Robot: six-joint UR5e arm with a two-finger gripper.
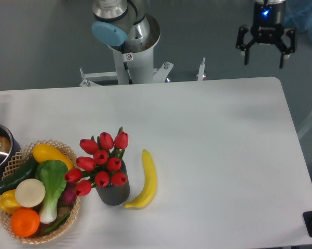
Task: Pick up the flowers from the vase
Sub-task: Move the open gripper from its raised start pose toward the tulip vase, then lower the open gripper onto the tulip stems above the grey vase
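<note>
Nothing is done yet: the bunch of red tulip flowers (101,162) sits in the ribbed dark vase (113,192) (beside a yellow banana (146,179)), while the black two-finger gripper (262,51) hangs far off, jaws wide and empty.

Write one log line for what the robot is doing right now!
gripper: open, empty, beyond table's far right edge | flowers: in vase | banana: beside vase
</note>
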